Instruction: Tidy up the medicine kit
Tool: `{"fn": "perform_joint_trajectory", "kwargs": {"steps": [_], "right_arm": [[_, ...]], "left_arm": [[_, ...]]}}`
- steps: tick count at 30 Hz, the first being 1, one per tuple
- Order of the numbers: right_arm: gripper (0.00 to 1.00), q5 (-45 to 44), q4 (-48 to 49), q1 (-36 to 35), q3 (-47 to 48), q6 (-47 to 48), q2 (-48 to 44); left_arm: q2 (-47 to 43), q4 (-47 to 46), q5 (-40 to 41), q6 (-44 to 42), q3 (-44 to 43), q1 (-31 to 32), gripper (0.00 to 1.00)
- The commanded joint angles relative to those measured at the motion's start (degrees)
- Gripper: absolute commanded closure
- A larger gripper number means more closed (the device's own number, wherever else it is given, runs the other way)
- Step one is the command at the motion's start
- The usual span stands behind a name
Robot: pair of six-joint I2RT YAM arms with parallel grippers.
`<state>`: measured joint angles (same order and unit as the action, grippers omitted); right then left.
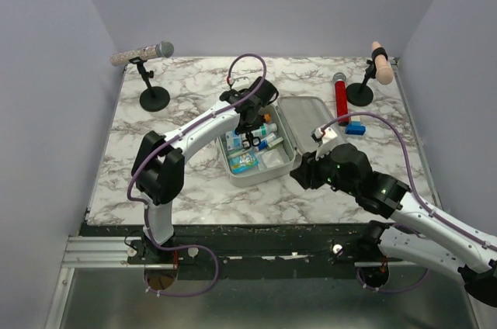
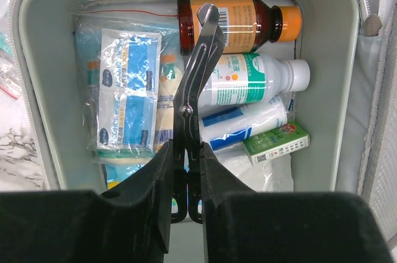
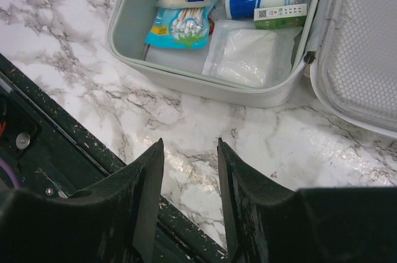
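The medicine kit [image 1: 304,116] lies open mid-table, its tray [image 2: 37,58] packed. My left gripper [image 2: 187,148] hangs over the tray, shut on the black handles of a pair of scissors [image 2: 197,71] whose closed blades point toward the brown bottle [image 2: 239,24]. Beneath lie a white bottle [image 2: 254,80], a blue-and-white tube [image 2: 245,123], a green box [image 2: 276,142] and gauze packets [image 2: 127,89]. My right gripper [image 3: 189,145] stands open and empty over bare marble, just in front of the kit's near wall [image 3: 186,83]. A cotton swab bag [image 3: 180,27] and a white pouch [image 3: 248,55] fill the near end.
A red cylinder [image 1: 341,100] and a blue block [image 1: 355,128] lie right of the lid. Two black stands sit at the back, one left [image 1: 154,96], one right [image 1: 361,92]. The dark front rail [image 3: 37,120] runs close under my right gripper.
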<state>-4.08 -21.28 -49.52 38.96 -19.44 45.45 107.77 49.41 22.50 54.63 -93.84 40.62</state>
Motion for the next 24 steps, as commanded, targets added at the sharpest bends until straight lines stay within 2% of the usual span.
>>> {"fn": "perform_joint_trajectory", "kwargs": {"steps": [1,5,7,10,11,13,14,16,20,24], "right_arm": [[0.51,-2.34,-2.10,-0.32,1.38,0.28,-0.54],[0.51,-3.74,-2.54,-0.32,2.17,-0.07,0.25],[0.50,-5.23,-3.07,-0.32,2.79,-0.77,0.52],[0.48,-11.72,-4.82,-0.32,3.40,-3.84,0.69],[0.46,-15.05,-5.87,-0.40,3.49,-5.24,0.60],[0.35,-19.98,-6.67,-0.14,3.40,-7.88,0.25],[0.21,-22.18,-6.85,-0.05,3.14,-9.28,-0.01],[0.08,-22.73,-5.89,0.99,2.70,-11.84,-0.10],[0.02,-17.65,-3.78,6.44,1.74,-16.76,1.30],[0.02,-8.87,0.70,15.83,-2.65,-22.82,1.05]], "left_arm": [[-0.45,-2.03,-1.76,-0.75,0.41,-0.28,0.66],[-2.47,-3.79,-2.46,-0.58,2.96,-0.72,0.53],[-3.52,-4.06,-2.55,-0.84,3.93,-1.07,0.38],[-5.63,-4.32,-2.03,-1.19,5.59,-1.33,0.22],[-6.85,-4.49,-1.59,-1.28,6.21,-1.25,0.19],[-9.84,-6.15,-0.71,-1.46,8.75,-1.33,0.18],[-11.60,-7.56,-0.70,-1.46,10.94,-1.42,0.18],[-15.55,-12.29,-1.75,-1.28,16.47,-1.77,0.19],[-21.45,-19.86,-5.71,0.12,27.90,-3.00,0.23],[-23.30,-21.19,-6.68,0.30,33.80,-3.35,0.26]]}}
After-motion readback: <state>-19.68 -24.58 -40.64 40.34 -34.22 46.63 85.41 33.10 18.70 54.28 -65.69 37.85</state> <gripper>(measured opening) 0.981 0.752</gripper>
